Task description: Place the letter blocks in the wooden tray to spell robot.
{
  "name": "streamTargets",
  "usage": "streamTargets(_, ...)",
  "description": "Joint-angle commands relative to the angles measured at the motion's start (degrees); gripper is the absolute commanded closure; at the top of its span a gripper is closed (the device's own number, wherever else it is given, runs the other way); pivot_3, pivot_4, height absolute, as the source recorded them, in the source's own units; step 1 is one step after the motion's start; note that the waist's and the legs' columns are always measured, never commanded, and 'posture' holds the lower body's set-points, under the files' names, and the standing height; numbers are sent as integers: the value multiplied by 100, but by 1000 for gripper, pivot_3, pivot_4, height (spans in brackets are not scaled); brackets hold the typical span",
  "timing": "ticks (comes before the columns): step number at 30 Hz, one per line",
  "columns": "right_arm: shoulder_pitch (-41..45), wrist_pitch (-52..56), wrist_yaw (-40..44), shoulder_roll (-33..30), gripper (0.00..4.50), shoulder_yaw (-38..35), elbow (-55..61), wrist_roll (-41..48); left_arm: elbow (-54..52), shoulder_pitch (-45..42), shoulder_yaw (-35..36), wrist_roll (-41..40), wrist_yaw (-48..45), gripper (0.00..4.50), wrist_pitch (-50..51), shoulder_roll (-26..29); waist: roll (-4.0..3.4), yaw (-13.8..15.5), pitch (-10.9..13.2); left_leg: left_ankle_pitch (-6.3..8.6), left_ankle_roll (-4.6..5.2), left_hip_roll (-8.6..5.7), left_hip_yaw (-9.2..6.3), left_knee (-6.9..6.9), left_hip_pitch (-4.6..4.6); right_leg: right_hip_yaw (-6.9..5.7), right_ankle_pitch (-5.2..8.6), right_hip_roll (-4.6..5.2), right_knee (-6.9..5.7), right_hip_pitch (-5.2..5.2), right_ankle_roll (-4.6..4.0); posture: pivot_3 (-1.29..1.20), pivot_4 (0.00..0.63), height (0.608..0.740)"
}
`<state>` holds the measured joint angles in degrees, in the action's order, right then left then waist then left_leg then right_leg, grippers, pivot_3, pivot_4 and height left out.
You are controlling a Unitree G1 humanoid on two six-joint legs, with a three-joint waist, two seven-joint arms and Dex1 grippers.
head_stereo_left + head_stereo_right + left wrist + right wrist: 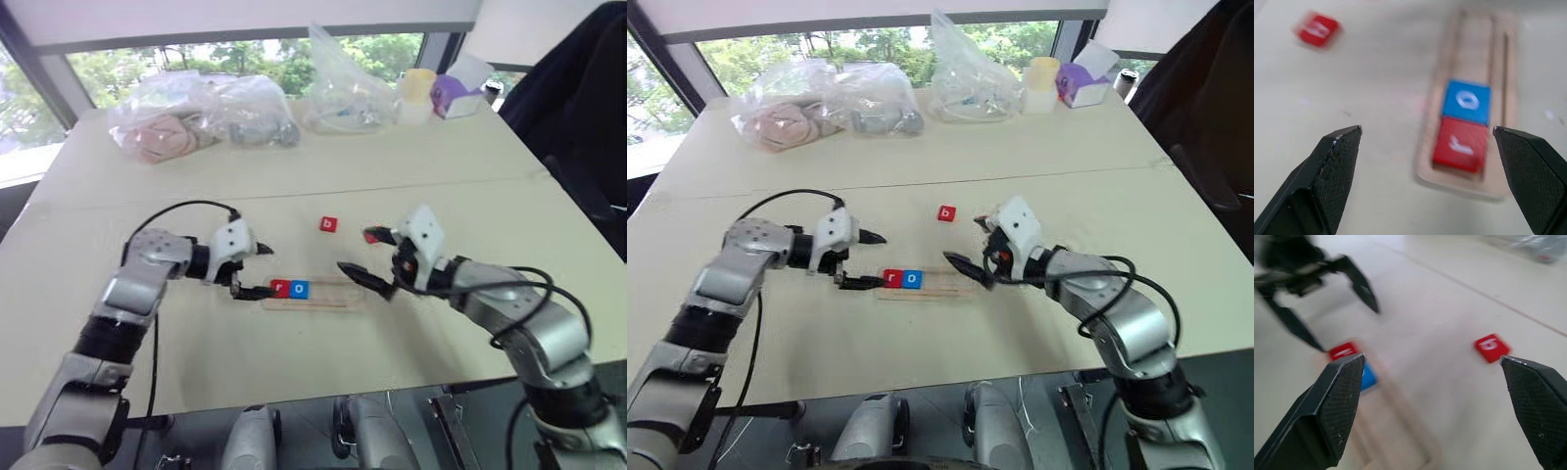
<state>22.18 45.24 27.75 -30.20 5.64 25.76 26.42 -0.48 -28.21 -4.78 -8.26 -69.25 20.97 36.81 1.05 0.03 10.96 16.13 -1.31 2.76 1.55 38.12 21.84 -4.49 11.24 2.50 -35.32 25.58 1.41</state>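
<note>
The wooden tray (312, 302) lies mid-table, its long side running left to right. A red r block (279, 288) and a blue o block (301, 289) sit side by side at its left end. A red b block (328, 224) lies loose on the table behind the tray. My left gripper (254, 271) hovers open at the tray's left end with nothing between its fingers. My right gripper (354, 250) is open and empty at the tray's right end, pointing left. In the right wrist view the b block (1491, 347) shows between its fingers (1337, 401).
Clear plastic bags (201, 116) with soft contents line the table's far side, beside a yellow cup (418, 90) and a purple-and-white box (457, 93). A dark jacket (578, 98) hangs at the right. Black cables loop off both arms.
</note>
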Motion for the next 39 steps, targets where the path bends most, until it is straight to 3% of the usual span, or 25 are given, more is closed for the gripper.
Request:
streamTargets(1, 619, 28, -590, 546, 0, 85, -512, -356, -1226, 402, 808, -611, 649, 26, 657, 2, -2, -38, 1, 0, 0, 0, -2, -1, 3, 0, 0, 0, -2, 2, 0, 0, 150, 740)
streamTargets(5, 1276, 324, -1569, 1445, 0, -157, -1686, -712, -2571, 1187, 1404, -1267, 1238, 26, 1520, -48, -1, -84, 0, 0, 0, -1, -3, -2, 1, 0, -1, 0, -6, 2, -1, 0, 150, 740)
streamTargets(8, 1570, 281, -1857, 1948, 0, -179, -2297, -875, -3348, 1705, 1747, -1781, 1682, 26, 2088, -159, -1, -64, 1, 0, -1, 0, -4, -2, 2, 6, -2, 1, -9, 2, -3, 0, 150, 740)
streamTargets(16, 2284, -144, -2808, 3027, 0, -387, -3816, -1390, -4482, 2672, 2128, -2644, 2611, 26, 2677, -373, -2, -94, 1, -1, 0, -5, -8, 0, 0, 6, -3, 2, -13, 2, -6, 0, 150, 740)
streamTargets(29, 3123, -639, -4175, 3957, 0, -643, -5932, -2083, -4966, 3325, 1946, -2746, 3605, 26, 2433, -455, -3, -112, 1, -1, 0, -4, -12, -1, 0, 9, -13, 0, -9, 2, -25, 0, 150, 740)
streamTargets(39, 4207, -866, -5282, 4449, 0, -1731, -8032, -1592, -4990, 3591, 1898, -2702, 3880, 26, 2104, -398, 3, -105, -5, -1, 0, -1, -19, -1, -26, 5, 8, -1, -8, -21, -39, 0, 150, 740)
